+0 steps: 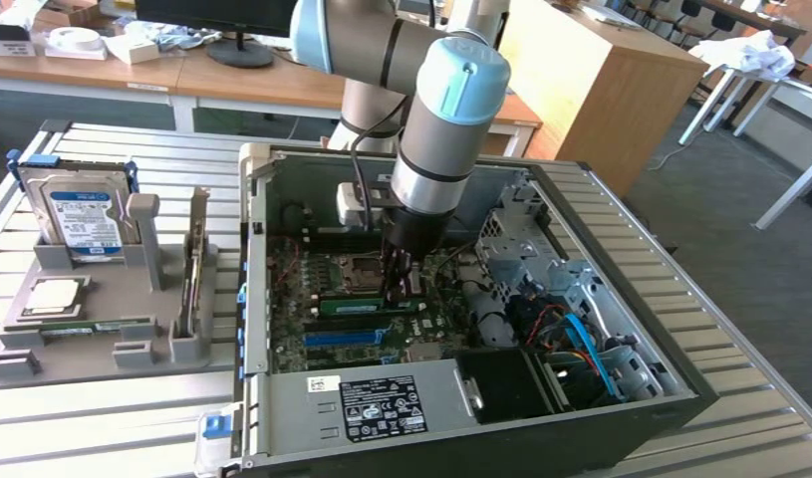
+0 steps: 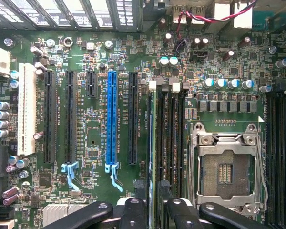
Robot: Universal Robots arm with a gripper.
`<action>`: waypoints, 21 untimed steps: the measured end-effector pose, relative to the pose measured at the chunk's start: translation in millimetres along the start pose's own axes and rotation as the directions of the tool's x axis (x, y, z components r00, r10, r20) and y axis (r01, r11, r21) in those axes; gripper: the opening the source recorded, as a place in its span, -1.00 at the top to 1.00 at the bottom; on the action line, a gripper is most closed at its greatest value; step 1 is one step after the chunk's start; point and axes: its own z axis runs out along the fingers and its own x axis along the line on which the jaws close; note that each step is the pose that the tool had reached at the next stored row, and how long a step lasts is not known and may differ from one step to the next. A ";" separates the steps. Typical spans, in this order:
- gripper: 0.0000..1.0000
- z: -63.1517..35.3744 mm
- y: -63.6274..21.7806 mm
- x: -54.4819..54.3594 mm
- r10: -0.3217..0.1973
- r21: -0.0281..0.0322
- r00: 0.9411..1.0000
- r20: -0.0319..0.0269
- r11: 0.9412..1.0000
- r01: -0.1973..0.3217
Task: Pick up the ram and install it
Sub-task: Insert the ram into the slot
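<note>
Black-fingered gripper [image 2: 152, 207] stands part open around the long, thin green ram [image 2: 153, 138] over black memory slots [image 2: 174, 133]; likely light, stiff, fragile.

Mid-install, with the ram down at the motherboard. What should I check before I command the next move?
1. The ram parallel with the memory slots: ok, it runs edge-on along them.
2. Ram fully seated in a slot: cannot tell.
3. Pincer hold on the ram: none, the fingers stand part open around it.
4. Processor socket clear of the pincer: ok, it lies apart, beyond the slots.
5. Red and black wires clear of the ram: ok, they lie past its far end.
</note>
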 end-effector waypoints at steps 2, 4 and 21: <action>0.50 -0.1 0.0 0.0 0.000 0.000 1.000 0.000 1.000 0.000; 0.50 -1.2 0.0 0.0 0.000 0.000 1.000 0.000 1.000 0.000; 0.50 -21.7 0.4 -0.6 0.000 0.000 1.000 0.000 1.000 0.000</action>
